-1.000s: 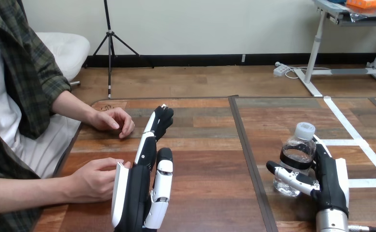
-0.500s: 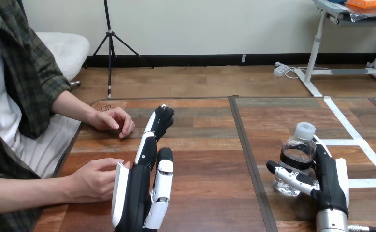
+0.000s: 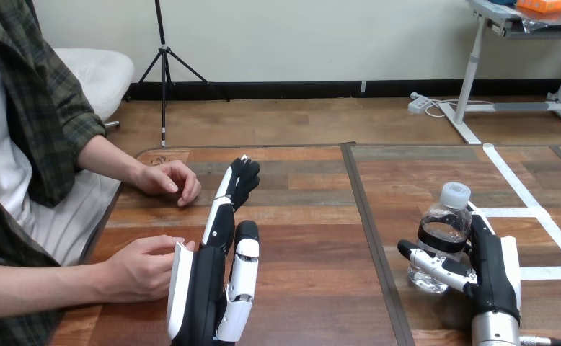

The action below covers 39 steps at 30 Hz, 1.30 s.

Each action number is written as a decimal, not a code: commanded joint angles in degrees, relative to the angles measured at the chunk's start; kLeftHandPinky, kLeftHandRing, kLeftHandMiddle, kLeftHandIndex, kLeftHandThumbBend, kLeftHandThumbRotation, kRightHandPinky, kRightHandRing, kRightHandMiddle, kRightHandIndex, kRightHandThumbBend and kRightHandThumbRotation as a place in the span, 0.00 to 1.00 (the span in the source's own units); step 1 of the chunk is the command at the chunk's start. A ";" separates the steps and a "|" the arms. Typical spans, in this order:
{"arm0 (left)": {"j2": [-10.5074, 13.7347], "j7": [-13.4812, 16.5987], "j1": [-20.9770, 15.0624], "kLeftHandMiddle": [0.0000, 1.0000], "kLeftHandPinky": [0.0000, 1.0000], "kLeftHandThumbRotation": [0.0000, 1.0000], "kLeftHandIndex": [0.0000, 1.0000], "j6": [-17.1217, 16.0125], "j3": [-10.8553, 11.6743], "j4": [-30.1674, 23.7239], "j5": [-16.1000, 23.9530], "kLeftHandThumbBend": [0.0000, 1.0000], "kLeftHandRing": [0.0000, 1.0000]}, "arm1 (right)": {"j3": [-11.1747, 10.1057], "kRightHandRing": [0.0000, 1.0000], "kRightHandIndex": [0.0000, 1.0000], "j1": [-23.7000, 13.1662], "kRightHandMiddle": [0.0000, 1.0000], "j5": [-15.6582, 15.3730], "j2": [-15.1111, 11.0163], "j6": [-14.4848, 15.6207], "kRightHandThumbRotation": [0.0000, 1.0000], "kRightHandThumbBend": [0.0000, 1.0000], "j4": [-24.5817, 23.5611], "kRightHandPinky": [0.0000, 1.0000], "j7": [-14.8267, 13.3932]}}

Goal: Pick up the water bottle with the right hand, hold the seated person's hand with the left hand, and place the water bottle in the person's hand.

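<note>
**Item:** water bottle (image 3: 442,238), clear plastic, white cap, dark band. It stands upright on the worktop (image 3: 314,245), at my right.

**Handling:** I judge it light, thin-walled and slick. It is best taken at the banded middle, gently, lest it buckle.

**Hands:** my right robot hand (image 3: 497,277) is open round it, thumb across the front and fingers behind. My left robot hand (image 3: 216,281) has straight fingers and holds nothing. The person's nearer hand (image 3: 144,267) touches its white back shell.

**Surroundings:** the person's farther hand (image 3: 168,179) rests beyond. My left robot hand stands between the bottle and both.
</note>
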 commanded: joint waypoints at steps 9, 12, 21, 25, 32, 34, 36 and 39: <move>-0.43 0.18 -2.49 0.91 0.90 1.00 0.94 -0.41 0.17 -0.51 0.32 0.06 0.89 | -0.47 0.88 0.87 -3.00 0.90 0.18 -1.10 0.02 0.09 0.75 -1.57 0.80 -0.48; -0.43 0.26 -2.50 0.91 0.90 1.00 0.94 -0.38 0.21 -0.49 0.44 0.06 0.89 | -0.46 0.88 0.87 -3.03 0.90 0.18 -1.10 0.03 0.10 0.75 -1.60 0.80 -0.45; -0.41 0.41 -2.59 0.91 0.90 1.00 0.94 -0.56 0.26 -0.34 0.57 0.07 0.89 | -0.45 0.88 0.87 -3.16 0.90 0.23 -1.12 -0.13 0.09 0.75 -1.54 0.80 -0.24; -0.42 0.46 -2.58 0.91 0.90 1.00 0.94 -0.45 0.28 -0.47 0.72 0.07 0.89 | -0.50 0.88 0.87 -3.24 0.91 0.34 -1.10 -0.09 0.09 0.75 -1.51 0.80 -0.10; -0.49 0.53 -2.75 0.91 0.90 1.00 0.94 -0.14 0.35 -0.45 0.80 0.06 0.89 | -0.36 0.89 0.87 -3.34 0.90 0.10 -1.16 0.22 0.09 0.75 -1.57 0.81 -0.35; -0.56 0.59 -2.79 0.91 0.90 1.00 0.94 -0.09 0.38 -0.42 0.78 0.06 0.89 | -0.43 0.89 0.87 -3.36 0.90 0.21 -1.14 0.00 0.09 0.75 -1.55 0.80 -0.23; -0.60 0.51 -2.76 0.91 0.90 1.00 0.93 0.00 0.33 -0.47 0.63 0.07 0.89 | -0.40 0.88 0.87 -3.40 0.90 0.16 -1.18 0.02 0.09 0.75 -1.53 0.80 -0.29; -0.59 0.16 -2.69 0.91 0.90 1.00 0.93 0.05 0.14 -0.50 0.11 0.08 0.89 | -0.41 0.88 0.87 -3.50 0.90 0.16 -1.22 0.22 0.08 0.75 -1.49 0.80 -0.27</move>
